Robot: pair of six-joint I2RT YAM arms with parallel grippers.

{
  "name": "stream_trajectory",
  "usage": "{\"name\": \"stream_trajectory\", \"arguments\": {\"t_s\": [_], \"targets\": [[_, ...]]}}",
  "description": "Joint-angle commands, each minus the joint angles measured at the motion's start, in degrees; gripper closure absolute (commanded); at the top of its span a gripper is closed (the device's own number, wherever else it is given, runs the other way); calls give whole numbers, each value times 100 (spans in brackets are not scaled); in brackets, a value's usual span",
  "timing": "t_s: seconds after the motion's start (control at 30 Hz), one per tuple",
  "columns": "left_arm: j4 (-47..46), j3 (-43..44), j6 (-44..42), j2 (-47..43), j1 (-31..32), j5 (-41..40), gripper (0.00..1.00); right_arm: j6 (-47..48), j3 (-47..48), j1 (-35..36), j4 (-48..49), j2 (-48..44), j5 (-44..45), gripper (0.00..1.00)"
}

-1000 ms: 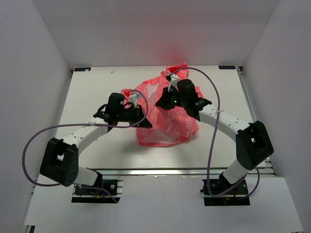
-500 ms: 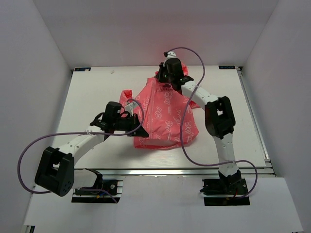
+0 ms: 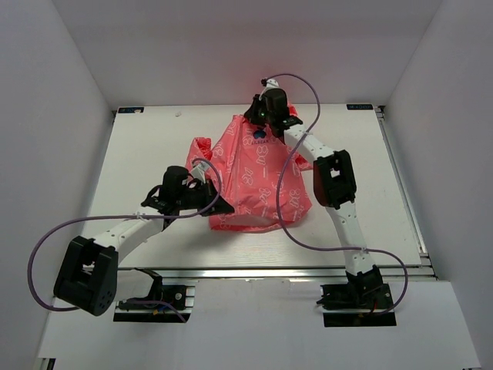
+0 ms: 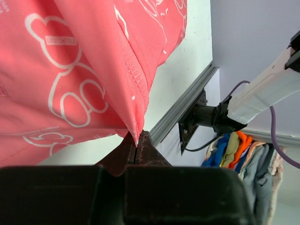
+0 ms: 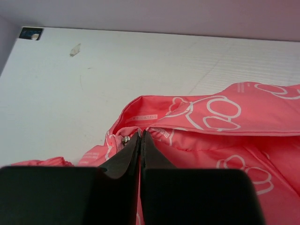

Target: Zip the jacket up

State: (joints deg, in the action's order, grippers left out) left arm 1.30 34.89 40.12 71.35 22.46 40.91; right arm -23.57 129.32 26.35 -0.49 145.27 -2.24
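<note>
Stretching taut over the middle of the white, faintly lined desk (image 3: 146, 146), the jacket (image 3: 258, 181) makes a rough coral-pink wedge, narrowing toward the far end. Its fabric is thin and smooth, printed with white outline figures and small lettering. A small dark blue graphic (image 3: 256, 141) sits near the narrow end. The left fingers (image 4: 123, 157), black and tapered, are pressed together on the pointed near hem corner, where a ribbed stitched seam (image 4: 136, 79) runs up the edge. The right fingers (image 5: 123, 161) are clamped on the far top edge, just beside a small silvery zipper pull (image 5: 125, 138).
</note>
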Motion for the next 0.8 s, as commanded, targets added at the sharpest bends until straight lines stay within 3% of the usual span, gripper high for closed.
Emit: {"name": "stream_trajectory", "arguments": {"t_s": [0.0, 0.07, 0.1, 0.13, 0.17, 0.2, 0.33, 0.43, 0.47, 0.57, 0.67, 0.77], "targets": [[775, -133, 277, -131, 250, 1412, 100, 194, -438, -780, 2043, -358, 298, 100], [897, 25, 172, 176, 250, 1359, 69, 283, -810, -772, 2000, -736, -608, 100], [1029, 139, -28, 273, 250, 1306, 50, 344, -1186, -772, 2018, -868, -950, 91], [1335, 436, -143, 344, 250, 1228, 35, 475, -1372, -772, 2001, -1156, -1415, 60], [1494, 605, -388, 405, 250, 992, 11, 581, -1565, -772, 2000, -1324, -1698, 31], [1705, 789, -556, 397, 242, 833, 2, 765, -1837, -780, 1783, -1622, -1918, 11], [3233, 2202, -1234, 187, 233, -756, 2, 935, -2670, -981, 1341, -2589, -2165, 11], [3552, 2775, -1287, -16, 198, -1978, 2, 539, -3664, -1307, 1517, -3495, -2386, 11], [3666, 2925, -1244, -16, 163, -2634, 2, 364, -3807, -1395, 1395, -3697, -2386, 11], [3931, 3357, -1103, 211, -135, -3394, 2, 213, -4194, -1764, 491, -4365, -2018, 11], [3379, 3349, -954, 379, -960, -3756, 2, 47, -4844, -2098, 58, -5251, -1386, 11], [2763, 3096, -690, 450, -2206, -4301, 2, -60, -5598, -2379, 58, -5841, -665, 11]]}}
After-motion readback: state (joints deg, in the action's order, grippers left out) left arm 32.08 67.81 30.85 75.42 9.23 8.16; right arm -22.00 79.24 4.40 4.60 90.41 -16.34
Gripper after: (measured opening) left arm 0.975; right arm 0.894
